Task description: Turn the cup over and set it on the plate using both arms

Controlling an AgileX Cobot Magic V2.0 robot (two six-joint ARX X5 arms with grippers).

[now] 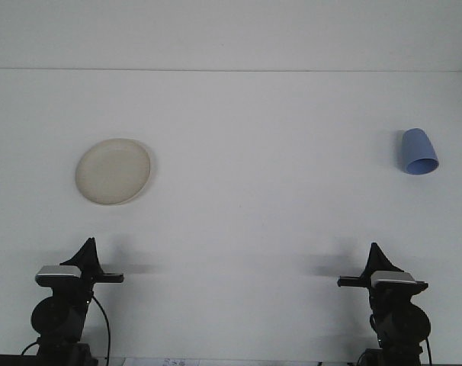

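Here we find both arms low at the near edge of the white table (239, 229), each well short of the things it is meant to handle. Our left jaws (88, 248) show only as a dark pointed shape above the wrist block, and they are closed; the same holds for our right jaws (376, 253).

The cream plate (113, 171) lies flat on the table ahead of the left jaws and a little to their right, well apart from them, with nothing on it. The blue cup (419, 151) lies ahead of the right jaws and to their right, also well apart. It rests tipped over on the table, its wide rim turned toward us and its narrower base pointing away. Cup and plate sit far from each other, on opposite sides of the table.
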